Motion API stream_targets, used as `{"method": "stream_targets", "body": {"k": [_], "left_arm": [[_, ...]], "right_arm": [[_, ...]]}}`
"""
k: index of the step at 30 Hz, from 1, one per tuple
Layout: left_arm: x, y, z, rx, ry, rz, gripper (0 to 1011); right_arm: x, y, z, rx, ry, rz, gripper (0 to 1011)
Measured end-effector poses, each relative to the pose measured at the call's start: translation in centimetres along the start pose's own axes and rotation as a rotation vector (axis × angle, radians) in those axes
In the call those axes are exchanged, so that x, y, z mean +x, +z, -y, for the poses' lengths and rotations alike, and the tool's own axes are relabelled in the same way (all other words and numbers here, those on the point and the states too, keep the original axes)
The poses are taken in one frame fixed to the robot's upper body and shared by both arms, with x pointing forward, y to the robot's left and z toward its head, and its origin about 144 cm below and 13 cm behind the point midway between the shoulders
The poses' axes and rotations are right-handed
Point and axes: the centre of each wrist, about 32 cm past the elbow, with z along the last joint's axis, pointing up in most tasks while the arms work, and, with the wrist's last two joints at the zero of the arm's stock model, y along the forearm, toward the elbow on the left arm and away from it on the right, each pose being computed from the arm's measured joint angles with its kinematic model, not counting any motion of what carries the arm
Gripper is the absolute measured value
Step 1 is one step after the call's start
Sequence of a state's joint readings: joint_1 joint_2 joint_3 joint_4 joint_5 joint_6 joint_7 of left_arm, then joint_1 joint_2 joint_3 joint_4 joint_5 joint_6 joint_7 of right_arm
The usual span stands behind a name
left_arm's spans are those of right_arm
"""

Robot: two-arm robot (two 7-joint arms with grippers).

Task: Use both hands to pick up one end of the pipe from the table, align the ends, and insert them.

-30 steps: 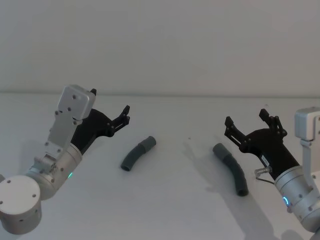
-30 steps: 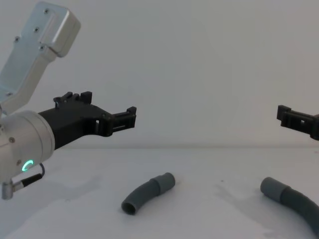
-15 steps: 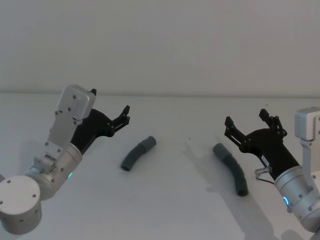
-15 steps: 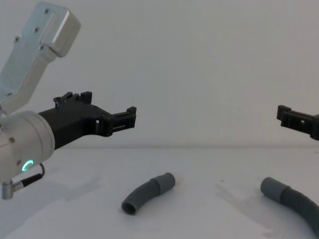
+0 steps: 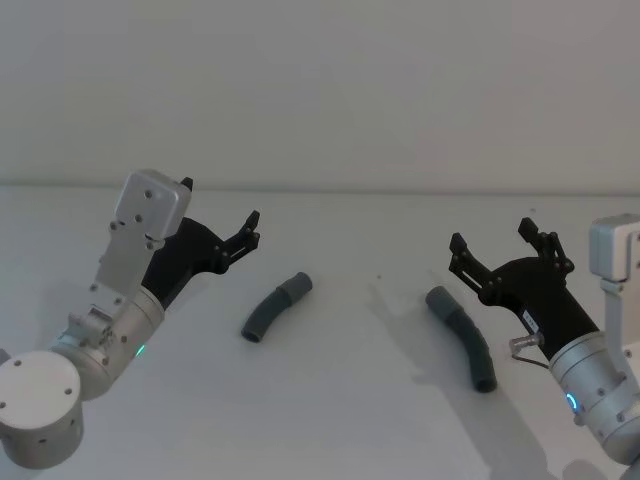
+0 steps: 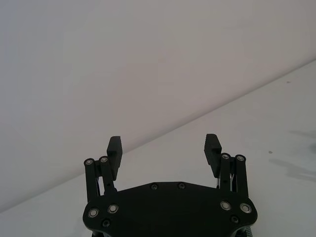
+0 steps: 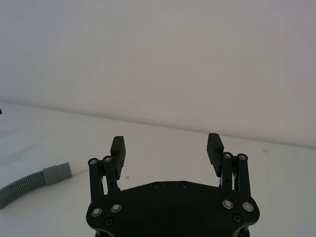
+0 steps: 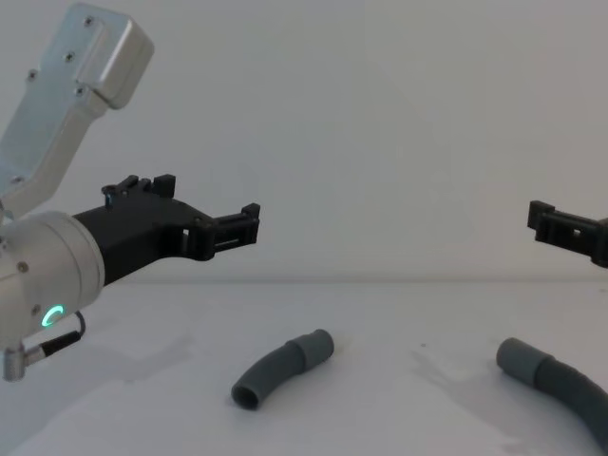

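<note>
Two dark grey ribbed pieces of the pipe lie on the white table (image 5: 340, 410). The short curved piece (image 5: 276, 305) (image 8: 282, 368) rests left of centre, its smooth cuff end pointing back and right. The longer piece (image 5: 463, 335) (image 8: 556, 385) lies to the right, cuff end toward the middle. My left gripper (image 5: 219, 205) (image 6: 163, 143) (image 8: 209, 201) hovers open above the table, left of the short piece. Open and empty too, my right gripper (image 5: 492, 238) (image 7: 166, 143) (image 8: 560, 228) hangs just right of the longer piece. The right wrist view holds a ribbed pipe piece with a cuff (image 7: 34, 180).
A plain pale wall (image 5: 330, 90) rises behind the table's far edge. Open white surface lies between the two pipe pieces and in front of them.
</note>
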State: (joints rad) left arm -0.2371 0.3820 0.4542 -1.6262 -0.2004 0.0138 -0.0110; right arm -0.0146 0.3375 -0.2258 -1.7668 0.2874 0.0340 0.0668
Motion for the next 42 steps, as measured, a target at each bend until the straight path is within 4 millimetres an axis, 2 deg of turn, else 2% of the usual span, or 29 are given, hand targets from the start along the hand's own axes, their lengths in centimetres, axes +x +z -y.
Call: {"method": "stream_targets", "body": {"k": [14,32,42], "left_arm": [[0.8,0.4,0.0,0.039,-0.076,-0.013,1001],[2.1,2.5,0.5,0.246,-0.268,-0.002,1001],[2.1,3.3,1.5,0.332,-0.293,0.036,1001]], "right_arm": [[0.0,0.0,0.0,0.0,0.0,0.0,999],[0.0,0.0,0.0,0.0,0.0,0.0,999],[0.0,0.0,0.0,0.0,0.0,0.0,999]]}}
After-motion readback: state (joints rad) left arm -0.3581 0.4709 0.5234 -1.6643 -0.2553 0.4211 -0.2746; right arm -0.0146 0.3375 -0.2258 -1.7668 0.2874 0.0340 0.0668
